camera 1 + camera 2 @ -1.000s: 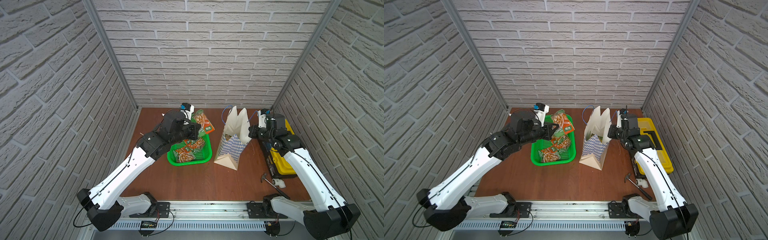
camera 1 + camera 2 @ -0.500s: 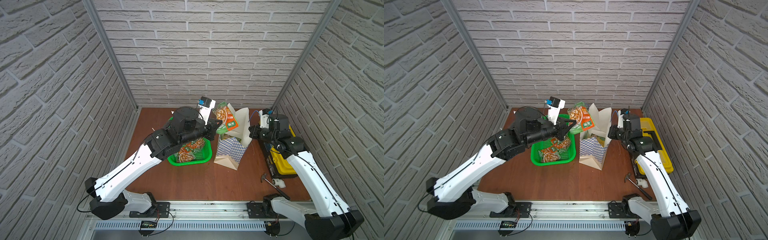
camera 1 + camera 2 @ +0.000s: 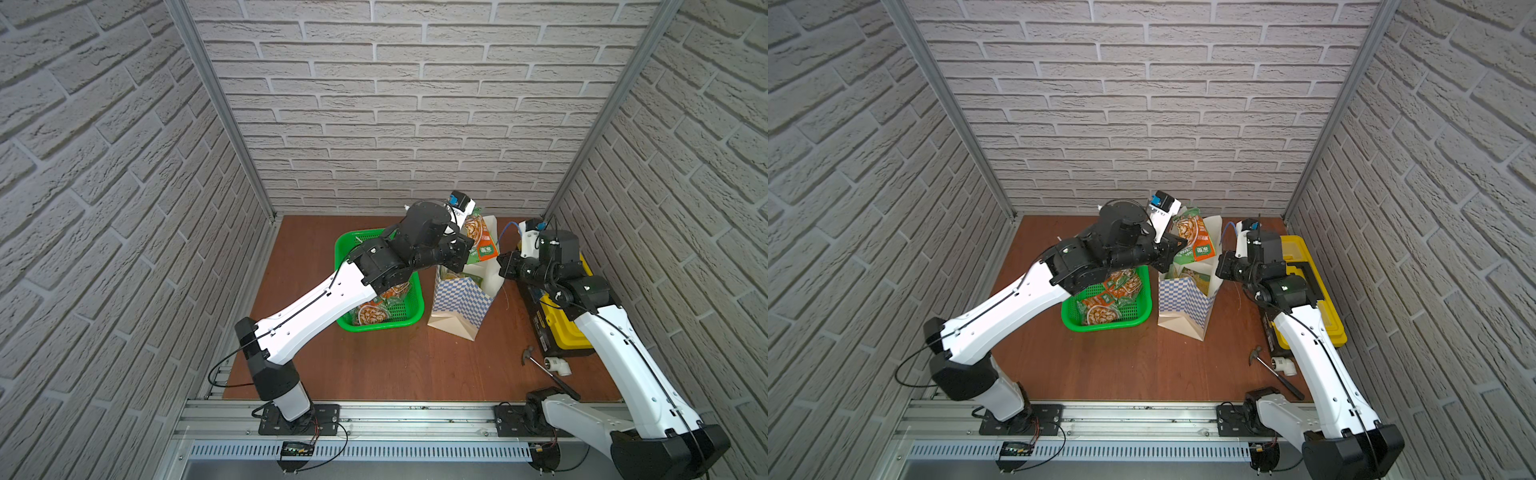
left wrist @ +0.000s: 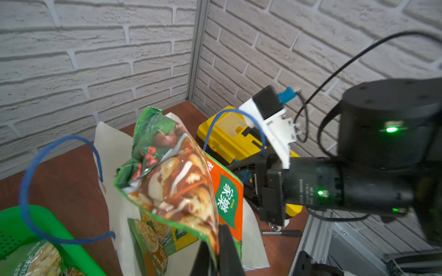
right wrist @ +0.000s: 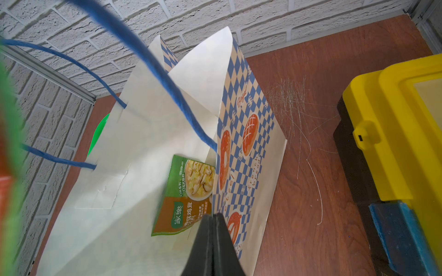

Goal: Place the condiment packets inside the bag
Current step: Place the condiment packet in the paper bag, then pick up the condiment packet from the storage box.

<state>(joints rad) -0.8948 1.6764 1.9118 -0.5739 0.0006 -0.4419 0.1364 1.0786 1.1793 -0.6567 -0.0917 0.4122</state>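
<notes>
Green-orange glossy condiment packet (image 4: 181, 181) is dangling above white checkered paper bag (image 3: 459, 297), left claw (image 4: 215, 251) clamping it, right claw (image 5: 212, 239) pinching bag rim.

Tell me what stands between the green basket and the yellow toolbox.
The bag stands there, with the basket on one side and the toolbox on the other; both top views show it.

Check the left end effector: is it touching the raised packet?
Touching. Left wrist view shows the left end effector shut on an edge of the raised packet.
</notes>
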